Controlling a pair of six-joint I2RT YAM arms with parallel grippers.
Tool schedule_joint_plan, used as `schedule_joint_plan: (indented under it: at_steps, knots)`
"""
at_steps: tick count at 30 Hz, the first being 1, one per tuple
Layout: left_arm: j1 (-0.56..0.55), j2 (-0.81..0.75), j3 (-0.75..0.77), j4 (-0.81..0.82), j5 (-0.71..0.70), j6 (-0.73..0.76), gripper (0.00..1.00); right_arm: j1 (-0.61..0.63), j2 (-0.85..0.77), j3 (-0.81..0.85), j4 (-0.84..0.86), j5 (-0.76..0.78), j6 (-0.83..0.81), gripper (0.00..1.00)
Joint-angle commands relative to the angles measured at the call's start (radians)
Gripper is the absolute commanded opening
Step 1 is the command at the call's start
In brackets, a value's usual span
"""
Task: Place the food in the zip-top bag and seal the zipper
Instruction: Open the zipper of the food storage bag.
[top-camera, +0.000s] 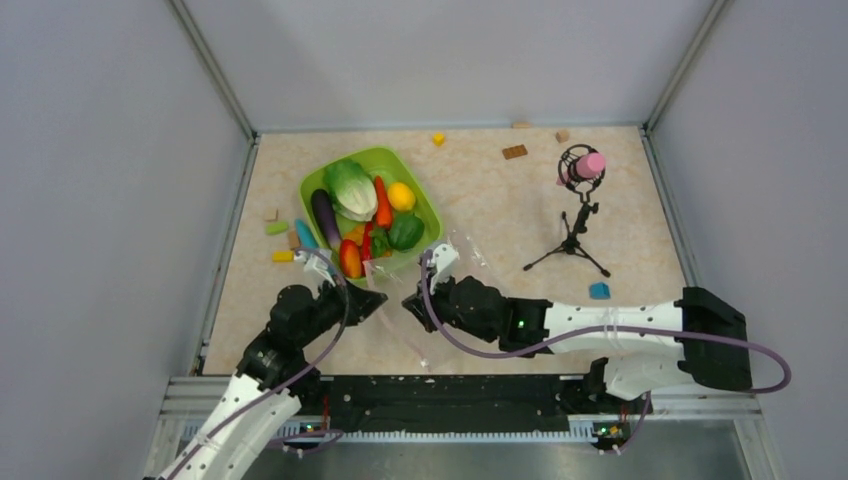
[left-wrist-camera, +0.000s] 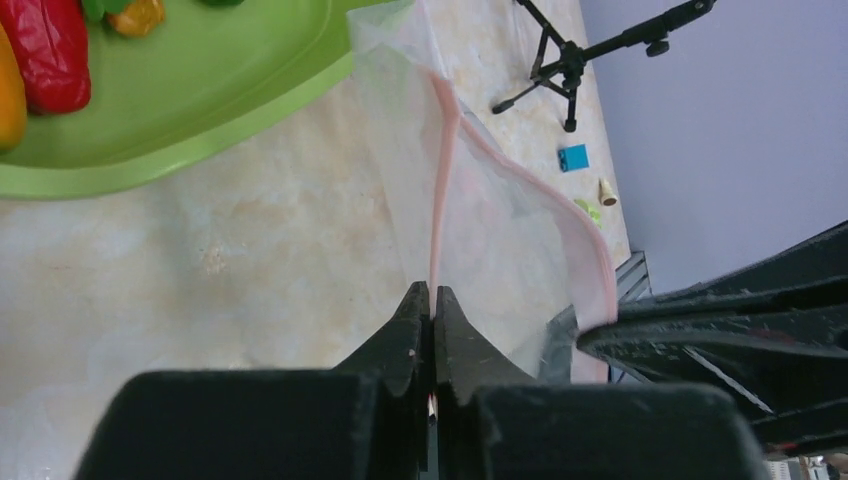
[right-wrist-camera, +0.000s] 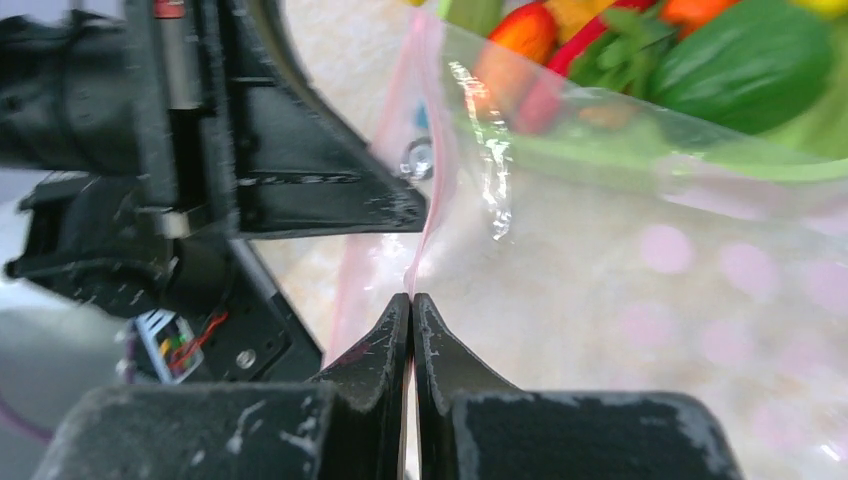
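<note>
The clear zip-top bag (top-camera: 440, 300) lies just in front of the lime-green tray, its pinkish zipper (left-wrist-camera: 440, 190) gaping into two lips. My left gripper (left-wrist-camera: 432, 292) is shut on one lip of the zipper; in the top view the left gripper (top-camera: 378, 298) sits at the bag's left. My right gripper (right-wrist-camera: 411, 298) is shut on the other lip (right-wrist-camera: 425, 230), and from above the right gripper (top-camera: 412, 300) faces the left one closely. The food stays in the tray: cabbage (top-camera: 350, 188), eggplant (top-camera: 326, 217), carrot (top-camera: 383, 202), lemon (top-camera: 401, 196), green pepper (top-camera: 405, 231), red chilli (top-camera: 366, 242).
The lime-green tray (top-camera: 420, 185) stands behind the bag. A small tripod (top-camera: 575, 225) with a pink-tipped head is at the right. Small coloured blocks lie scattered: a blue one (top-camera: 599, 291), a brown one (top-camera: 514, 152), a yellow one (top-camera: 438, 139), some left of the tray (top-camera: 278, 228).
</note>
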Motion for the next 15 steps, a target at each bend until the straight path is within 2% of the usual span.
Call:
schedule_joint_plan:
  at_steps: [1, 4, 7, 11, 13, 15]
  knots:
    - [-0.001, 0.100, 0.147, -0.004, -0.037, 0.019, 0.00, -0.009, -0.030, 0.121, -0.164, 0.229, -0.066, 0.00]
    - [-0.017, 0.233, 0.219, 0.045, -0.027, -0.004, 0.00, -0.009, -0.047, 0.159, -0.290, 0.362, -0.065, 0.00]
    - [-0.118, 0.398, 0.311, 0.158, -0.056, -0.012, 0.00, -0.009, -0.083, 0.167, -0.402, 0.498, -0.028, 0.01]
    - [-0.376, 0.644, 0.572, 0.095, -0.321, 0.085, 0.00, -0.009, -0.154, 0.150, -0.473, 0.565, -0.005, 0.28]
    - [-0.443, 0.753, 0.678, 0.057, -0.357, 0.115, 0.00, -0.009, -0.189, 0.142, -0.498, 0.581, 0.017, 0.42]
    - [-0.461, 0.837, 0.745, 0.048, -0.339, 0.116, 0.00, -0.009, -0.229, 0.133, -0.522, 0.597, 0.042, 0.49]
